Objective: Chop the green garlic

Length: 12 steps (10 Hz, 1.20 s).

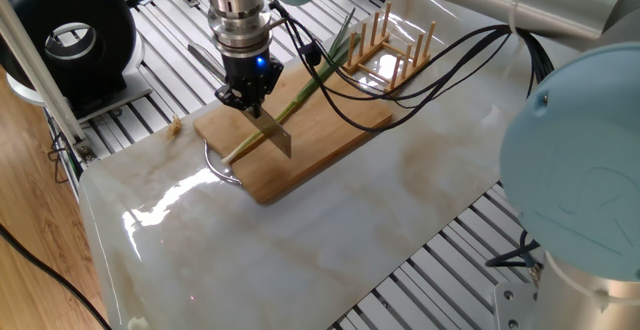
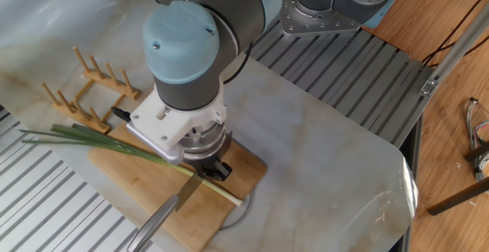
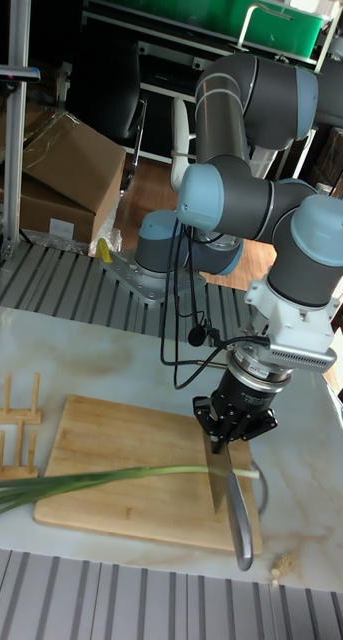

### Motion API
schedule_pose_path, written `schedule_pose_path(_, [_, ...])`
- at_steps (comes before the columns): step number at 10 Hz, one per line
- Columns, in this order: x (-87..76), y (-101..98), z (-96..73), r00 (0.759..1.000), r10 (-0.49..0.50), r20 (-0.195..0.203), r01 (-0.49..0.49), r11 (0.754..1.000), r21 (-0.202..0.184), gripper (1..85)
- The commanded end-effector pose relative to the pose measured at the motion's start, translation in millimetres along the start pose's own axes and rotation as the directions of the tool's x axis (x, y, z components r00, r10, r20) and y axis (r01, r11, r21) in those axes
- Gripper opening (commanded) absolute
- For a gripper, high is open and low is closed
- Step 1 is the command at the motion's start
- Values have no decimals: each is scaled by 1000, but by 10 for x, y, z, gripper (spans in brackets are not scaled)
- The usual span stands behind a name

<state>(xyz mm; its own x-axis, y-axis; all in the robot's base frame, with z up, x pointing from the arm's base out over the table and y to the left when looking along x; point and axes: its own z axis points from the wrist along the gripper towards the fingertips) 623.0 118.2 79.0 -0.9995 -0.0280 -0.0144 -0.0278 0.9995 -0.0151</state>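
One arm, one knife, one stalk on one board; items listed left to right as seen in the tall fixed view.

Rack [image 3: 13,432]: wooden pegs, at the left edge of the marble table [image 3: 311,480], just beside the board's left end, not touching the stalk so far as can be told.

Garlic [image 3: 111,480]: a single whole stalk lying lengthwise across the board. Dark green leaves overhang the left end of the board and reach off the table edge; the pale whitish end points right and lies under the blade, with a short pale tip showing past it. In one fixed view [image 1: 290,107] the stalk runs diagonally, pale end toward the near left.

Board [image 3: 121,450]: pale wood, rectangular, flat on the table. A metal ring shows beneath its right end in one fixed view.

Knife [image 3: 221,475]: blade held crosswise just above the stalk near its pale end, edge down over the board; metal handle [image 3: 243,530] sticking out toward the table's front edge.

Gripper [image 3: 234,420]: black, pointing straight down over the right part of the board, jaws closed upon the top of the knife.

Crumb [image 3: 276,570]: small tan bit on the table by the handle's tip.
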Motion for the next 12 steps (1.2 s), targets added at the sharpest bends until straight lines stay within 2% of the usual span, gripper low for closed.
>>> schedule_pose_path(1, [10, 21, 19, 1000, 9, -3, -9, 1000, -16, 13])
schedule_pose_path(8, [18, 106, 23, 1000, 21, 0, -21, 999, -33, 13])
schedule_pose_path(12, [5, 74, -2, 1000, 12, 6, -12, 1000, -17, 13])
